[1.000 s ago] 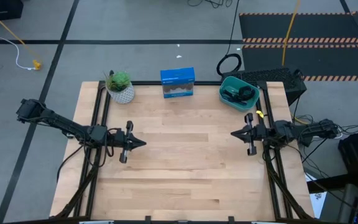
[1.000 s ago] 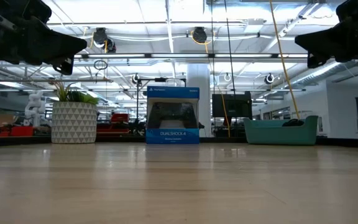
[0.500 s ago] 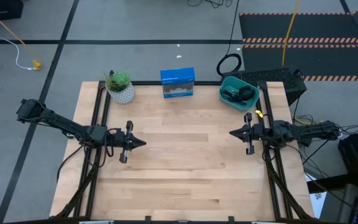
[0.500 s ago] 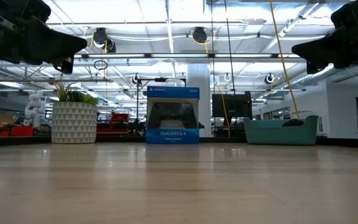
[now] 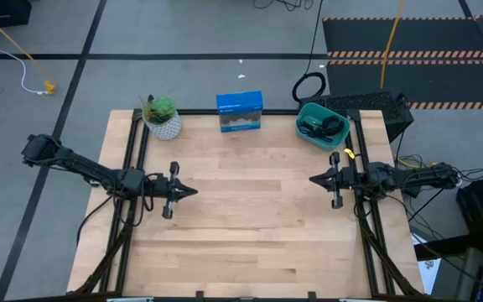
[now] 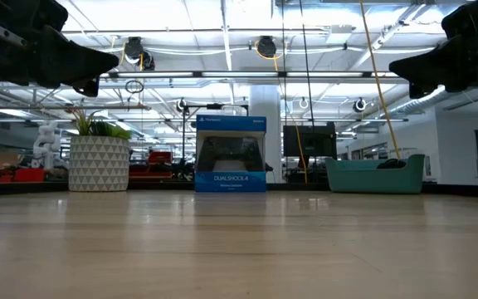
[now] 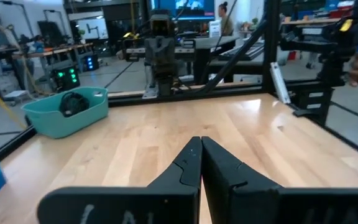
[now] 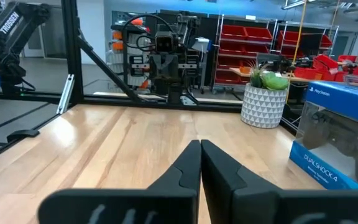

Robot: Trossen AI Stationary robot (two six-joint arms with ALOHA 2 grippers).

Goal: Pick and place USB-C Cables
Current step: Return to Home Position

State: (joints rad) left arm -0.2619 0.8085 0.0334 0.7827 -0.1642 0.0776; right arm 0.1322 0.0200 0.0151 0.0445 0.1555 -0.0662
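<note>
USB-C cables (image 5: 319, 127) lie as a dark heap inside the green bin (image 5: 300, 127), near our right gripper (image 5: 314, 179) and well apart from our left gripper (image 5: 191, 192). We cannot count them, but we see none loose on the table (image 5: 250, 243), so we judge the placing done and only parking the arms left. Both grippers are closed on nothing, tips facing each other over open wood. A plant pot (image 5: 164, 126) and a blue box (image 5: 240, 111) line the far edge, clear of both.

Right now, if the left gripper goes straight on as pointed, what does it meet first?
The left gripper passes over table, then probably meets the right gripper facing it; they look slightly offset, so it could miss.
</note>
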